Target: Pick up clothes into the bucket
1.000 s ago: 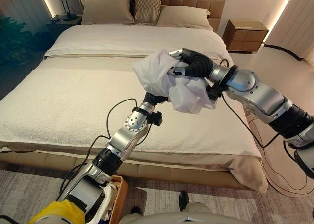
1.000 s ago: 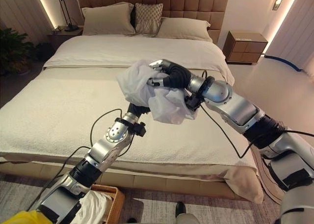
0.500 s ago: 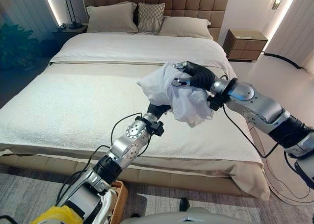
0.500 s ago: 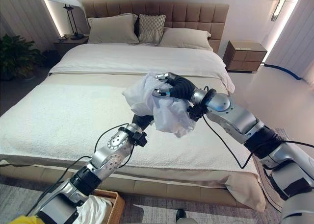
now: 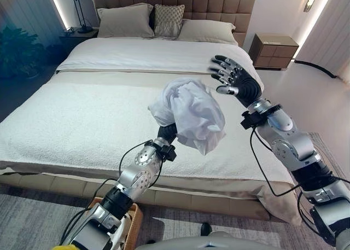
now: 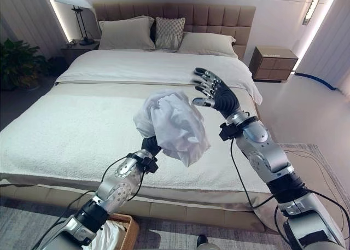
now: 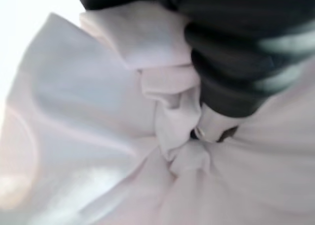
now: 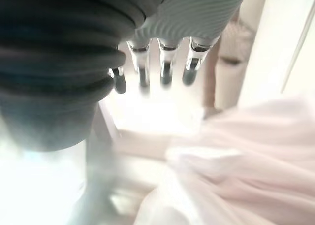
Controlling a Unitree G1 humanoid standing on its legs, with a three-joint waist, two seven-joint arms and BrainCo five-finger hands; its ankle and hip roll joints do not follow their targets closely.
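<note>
While the left robot hand (image 7: 216, 87) grips the bunched white garment (image 5: 191, 113) aloft over the bed (image 5: 82, 113), the right robot hand (image 5: 235, 80) hangs spread and empty at its 2 o'clock, with the wicker basket (image 6: 123, 228) at 7 o'clock below.

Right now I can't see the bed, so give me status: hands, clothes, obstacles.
Left hand shut on white garment, held above bed. Right hand open, apart from it. Basket below, nothing blocking.
</note>
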